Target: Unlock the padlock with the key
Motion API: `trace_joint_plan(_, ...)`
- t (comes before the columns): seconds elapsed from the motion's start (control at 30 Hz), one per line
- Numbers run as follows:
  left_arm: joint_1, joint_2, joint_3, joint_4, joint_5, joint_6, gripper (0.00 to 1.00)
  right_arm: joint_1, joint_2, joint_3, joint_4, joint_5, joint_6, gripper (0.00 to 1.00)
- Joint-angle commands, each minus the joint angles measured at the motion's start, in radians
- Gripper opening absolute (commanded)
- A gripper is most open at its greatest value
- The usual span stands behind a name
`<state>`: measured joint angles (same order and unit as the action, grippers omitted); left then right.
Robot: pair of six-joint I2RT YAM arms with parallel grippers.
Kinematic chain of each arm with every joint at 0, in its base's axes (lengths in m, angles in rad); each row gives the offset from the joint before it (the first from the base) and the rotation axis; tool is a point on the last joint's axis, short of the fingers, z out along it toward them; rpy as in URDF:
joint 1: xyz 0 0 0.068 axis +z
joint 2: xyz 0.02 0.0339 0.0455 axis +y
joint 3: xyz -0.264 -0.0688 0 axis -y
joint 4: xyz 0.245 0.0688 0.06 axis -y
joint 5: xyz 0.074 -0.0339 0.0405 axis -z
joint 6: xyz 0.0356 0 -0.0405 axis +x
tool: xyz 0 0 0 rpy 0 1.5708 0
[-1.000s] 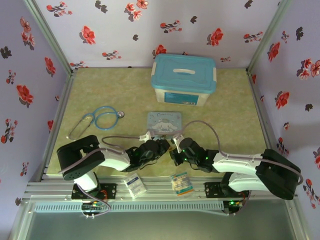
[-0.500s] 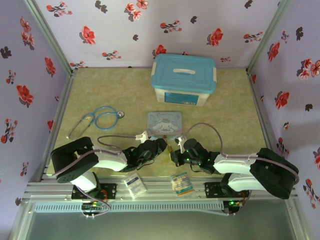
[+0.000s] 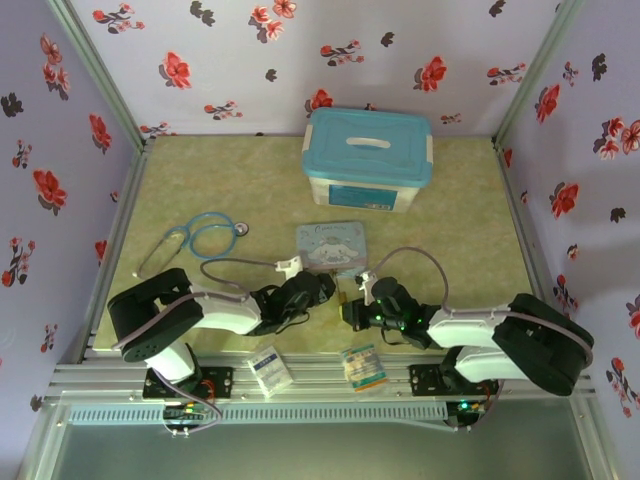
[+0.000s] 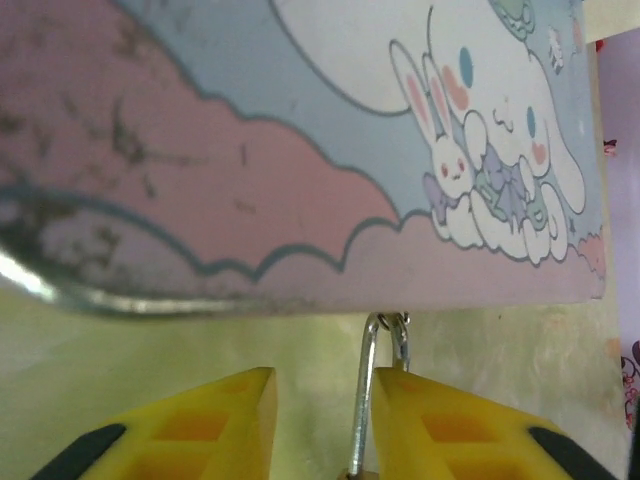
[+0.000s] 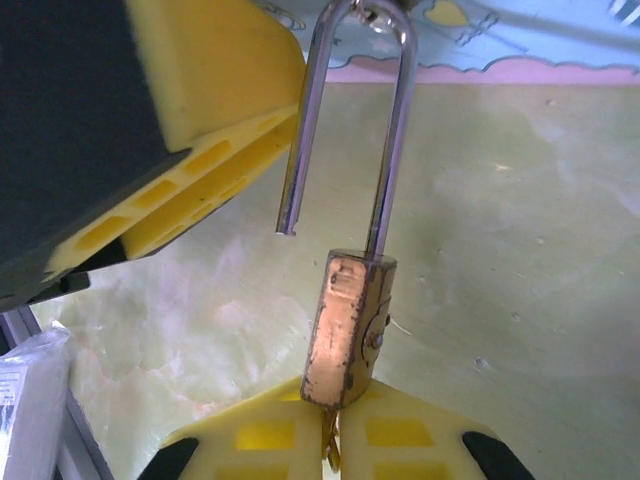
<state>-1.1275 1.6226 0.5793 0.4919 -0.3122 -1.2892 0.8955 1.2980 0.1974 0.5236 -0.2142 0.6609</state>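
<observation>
The padlock is hooked to the cartoon tin, its shackle sprung. The right gripper pinches the key in its base; the left gripper stands parted around the shackle. Stiff, slick brass (likely light): hold its flat sides.

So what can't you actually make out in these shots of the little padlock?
Right wrist view: the key is nearly all hidden in the right claw, below the padlock.
Left wrist view: the bottom edge cuts off the padlock's body; whether the left claw touches the shackle is unclear.
Top view: padlock and key are too small, tucked between the claws.
</observation>
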Motion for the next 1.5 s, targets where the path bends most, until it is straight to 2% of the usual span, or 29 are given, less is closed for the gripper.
trace_joint_plan(0.0,-0.011,0.026,0.021,-0.041,-0.009,0.045,0.25,-0.013,0.041,-0.015,0.092,-0.035,0.044,0.13)
trace_joint_plan(0.13,-0.052,-0.01,0.0,-0.058,-0.09,0.023,0.27,-0.014,0.053,-0.003,0.04,-0.001,0.033,0.13)
trace_joint_plan(0.2,-0.097,-0.043,0.029,-0.119,-0.168,0.052,0.38,-0.012,0.031,0.011,-0.039,0.046,0.017,0.14)
trace_joint_plan(0.3,-0.122,-0.007,0.095,-0.159,-0.129,0.093,0.4,-0.011,-0.015,0.01,-0.083,0.073,-0.007,0.13)
trace_joint_plan(0.4,-0.118,0.078,0.101,-0.085,-0.061,0.057,0.38,-0.011,-0.036,0.011,-0.109,0.077,-0.017,0.13)
trace_joint_plan(0.5,-0.112,0.137,0.122,-0.069,-0.04,0.053,0.36,-0.01,-0.034,0.0,-0.078,0.055,-0.012,0.14)
trace_joint_plan(0.67,-0.096,0.151,0.176,-0.145,-0.016,0.072,0.25,-0.011,-0.033,-0.003,-0.054,0.042,-0.008,0.16)
trace_joint_plan(0.8,-0.093,0.131,0.212,-0.242,-0.045,0.095,0.26,-0.012,-0.053,-0.007,-0.078,0.064,0.005,0.22)
trace_joint_plan(0.87,-0.082,0.132,0.197,-0.221,-0.044,0.089,0.25,-0.012,-0.089,0.01,-0.185,0.116,0.017,0.38)
trace_joint_plan(0.97,-0.072,0.141,0.175,-0.182,-0.035,0.073,0.25,-0.014,-0.183,0.049,-0.394,0.204,0.033,0.41)
trace_joint_plan(1.13,-0.076,0.141,0.197,-0.215,-0.034,0.084,0.25,-0.049,-0.381,0.09,-0.669,0.283,0.061,0.46)
trace_joint_plan(1.33,-0.082,0.143,0.21,-0.21,-0.034,0.089,0.26,-0.137,-0.454,0.131,-0.763,0.312,0.016,0.52)
trace_joint_plan(1.47,-0.122,0.172,0.303,-0.35,-0.074,0.135,0.32,-0.255,-0.398,0.186,-0.764,0.299,-0.043,0.54)
